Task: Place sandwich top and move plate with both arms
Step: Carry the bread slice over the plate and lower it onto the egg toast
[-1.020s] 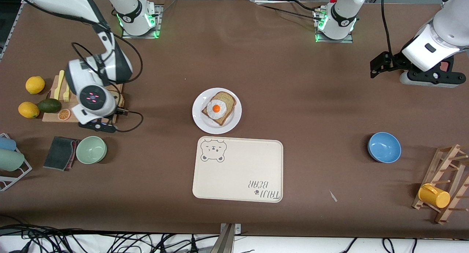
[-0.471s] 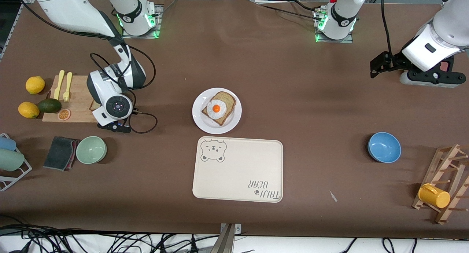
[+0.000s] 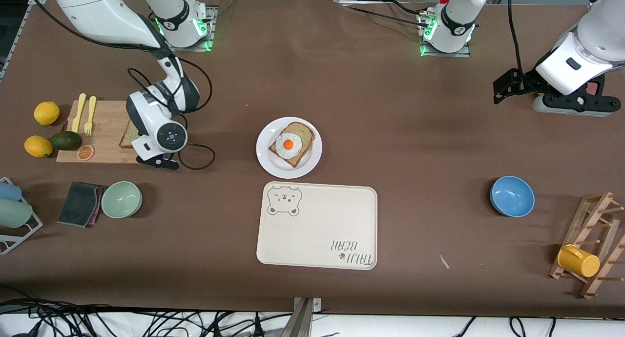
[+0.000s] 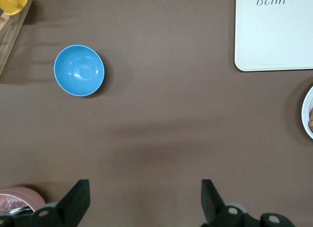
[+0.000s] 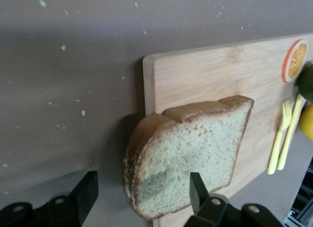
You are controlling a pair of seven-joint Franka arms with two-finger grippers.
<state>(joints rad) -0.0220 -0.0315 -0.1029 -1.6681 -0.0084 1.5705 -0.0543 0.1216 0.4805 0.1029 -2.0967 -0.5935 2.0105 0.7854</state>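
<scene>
The sandwich top (image 5: 195, 148), a plain brown slice, lies at the corner of the wooden board (image 5: 205, 80), its rounded edge hanging over the board's rim. Only a sliver of the sandwich top (image 3: 128, 134) shows in the front view, under the right arm's wrist. My right gripper (image 5: 143, 182) hovers over it, open; one fingertip (image 5: 196, 188) stands over the bread, the other clear of it. The white plate (image 3: 273, 167) at mid-table carries a bread slice with a fried egg (image 3: 291, 142). My left gripper (image 3: 502, 89) waits open over bare table at its own end.
The cream bear-print tray (image 3: 317, 229) lies nearer the camera than the plate. Lemons, an avocado (image 3: 66, 140), yellow cutlery and an orange slice sit on and around the board. A green bowl (image 3: 121, 199), grey cloth, blue bowl (image 3: 511, 196) and a wooden rack with a yellow mug (image 3: 578, 260) stand nearby.
The right arm's wrist has swung from over the middle of the board to the board's end toward the plate, uncovering most of the board. The left arm has not moved.
</scene>
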